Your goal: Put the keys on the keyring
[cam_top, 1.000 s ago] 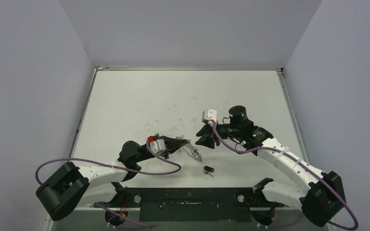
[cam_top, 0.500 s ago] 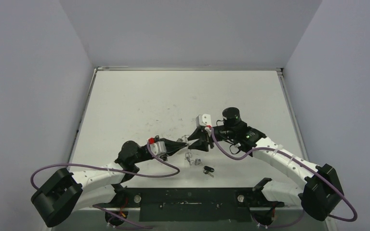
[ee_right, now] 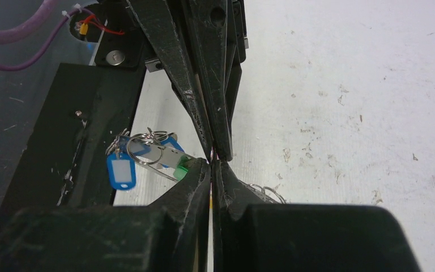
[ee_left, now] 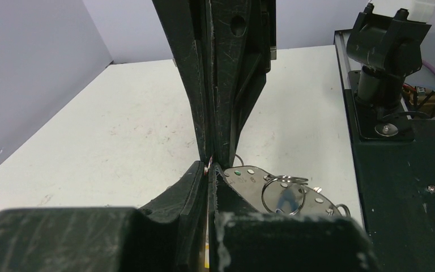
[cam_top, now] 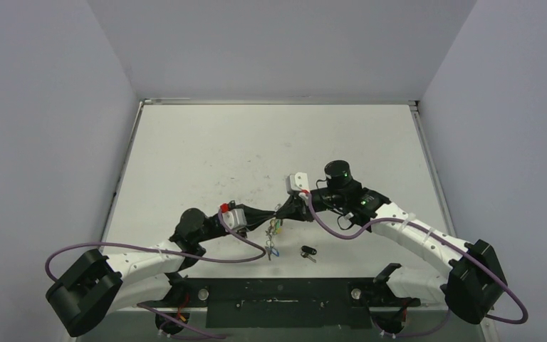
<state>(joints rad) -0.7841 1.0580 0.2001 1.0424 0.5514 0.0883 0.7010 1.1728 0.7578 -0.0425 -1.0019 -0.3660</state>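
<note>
My left gripper [cam_top: 274, 213] and right gripper [cam_top: 283, 211] meet tip to tip well above the table, both shut. A thin silvery bit of the keyring shows pinched between the tips in the left wrist view [ee_left: 209, 165]. A bunch of keys [cam_top: 274, 239] hangs below the meeting point. The right wrist view shows its blue tag [ee_right: 120, 170], green head [ee_right: 182, 166] and a small silvery ring [ee_right: 143, 151]. The left wrist view shows a flat silvery key blade [ee_left: 252, 182] with rings. A black key [cam_top: 307, 251] lies alone on the table to the right.
The black mounting plate [cam_top: 278, 292] runs along the table's near edge, close below the bunch; it also shows in the right wrist view [ee_right: 51, 141]. Purple cables [cam_top: 149, 246] loop beside both arms. Grey walls enclose the white table [cam_top: 256, 142].
My right gripper has moved left and met the left gripper's tips. The key bunch, which hung from the left gripper, now hangs below the two tips. The black key has not moved.
</note>
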